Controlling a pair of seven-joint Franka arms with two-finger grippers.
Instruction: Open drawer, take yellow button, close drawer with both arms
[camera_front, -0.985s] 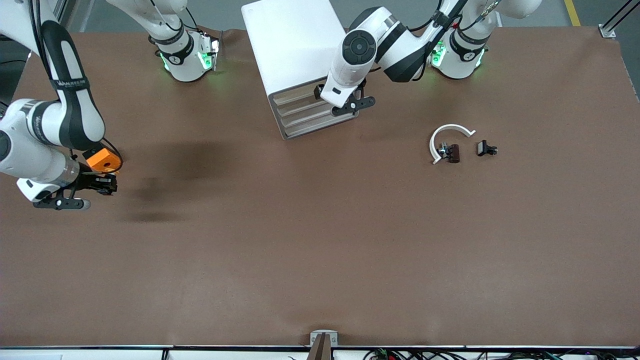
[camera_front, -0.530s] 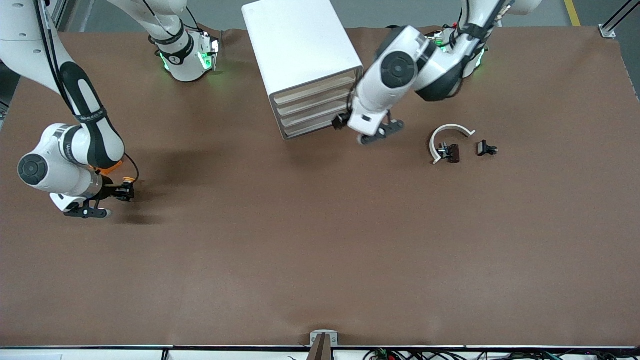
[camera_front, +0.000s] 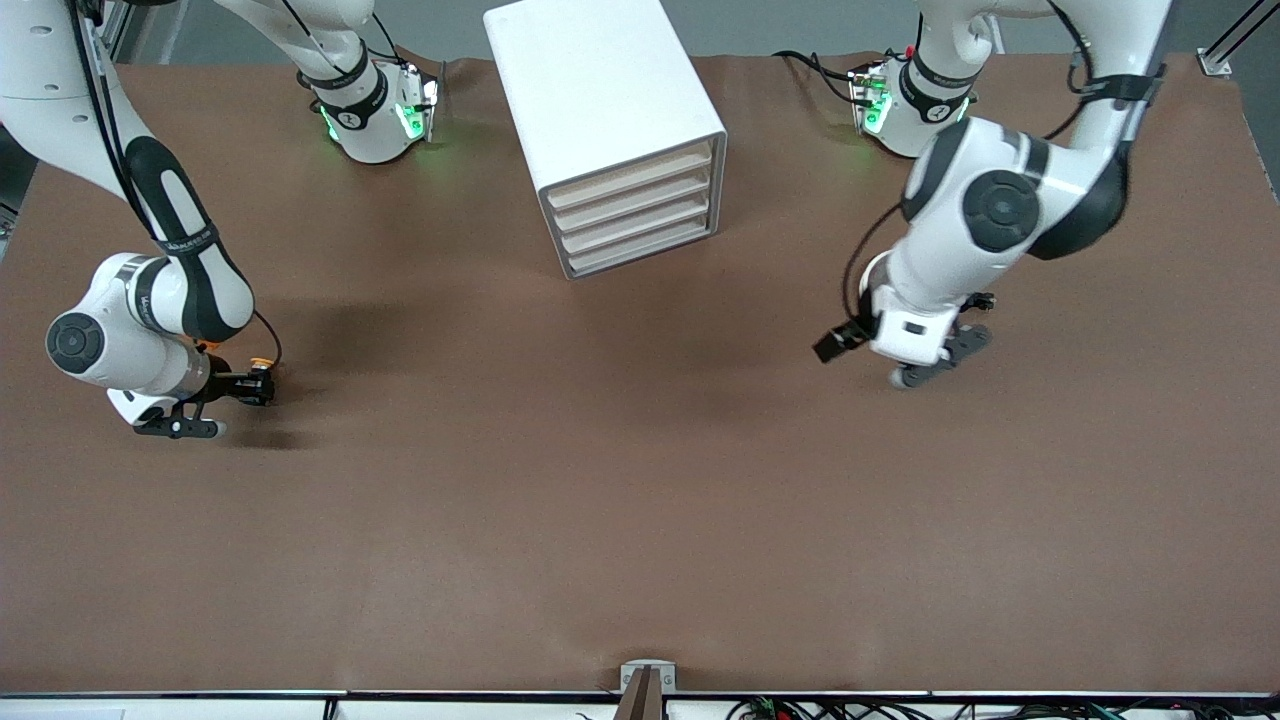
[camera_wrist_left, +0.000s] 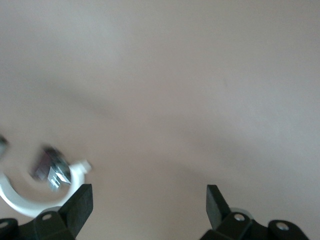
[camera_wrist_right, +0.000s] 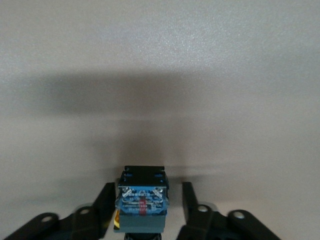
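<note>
1. The right gripper hangs low over the brown table at the right arm's end, its fingers opening around the button.
2. The button's orange-yellow cap shows in the front view just above the fingertips, and its dark blue body sits between the jaws in the right wrist view.
3. The left gripper is over bare table toward the left arm's end, its jaws spread wide and holding nothing.
4. The left wrist view shows a white curved band with a small dark piece beside it on the table under that gripper.
5. The white cabinet stands between the 2 arm bases, all 4 drawers pushed flush, including the drawer.
</note>
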